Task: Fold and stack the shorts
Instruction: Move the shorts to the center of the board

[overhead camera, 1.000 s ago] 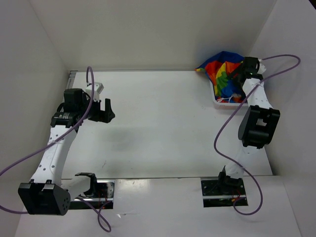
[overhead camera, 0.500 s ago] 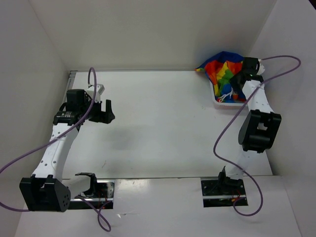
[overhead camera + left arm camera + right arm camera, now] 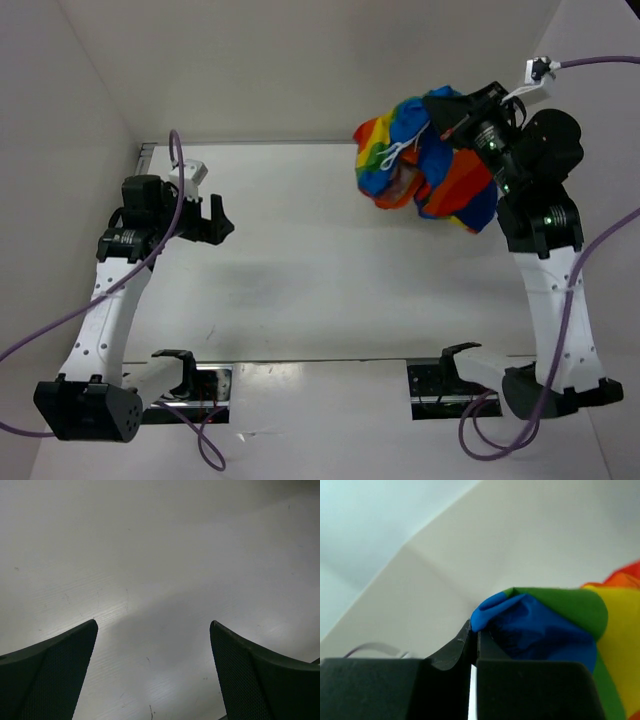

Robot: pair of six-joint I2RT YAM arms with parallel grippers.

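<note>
1. At the tips of your right gripper, the two black fingers are pressed together on a fold of the shorts. The pinched part is blue, thin and softly wrinkled.
2. Beside this fold, the right wrist view shows smooth green and yellow stripes, with a little orange at the edge.
3. From the top view you see more. The shorts hang in the air from this gripper, above the far right part of the table. They form a loose bunch with red, orange, yellow, green, blue and navy bands.
4. A white drawstring curls on the front of the bunch; the wrist view does not show it.
5. Your left gripper is on the far left side, well apart from the shorts, jaws spread wide with nothing between them.
6. Only the left wrist view shows its fingers closely: dark, curved, with a fine mesh-like texture. Under them the white table is matte, with thin scratches.
</note>
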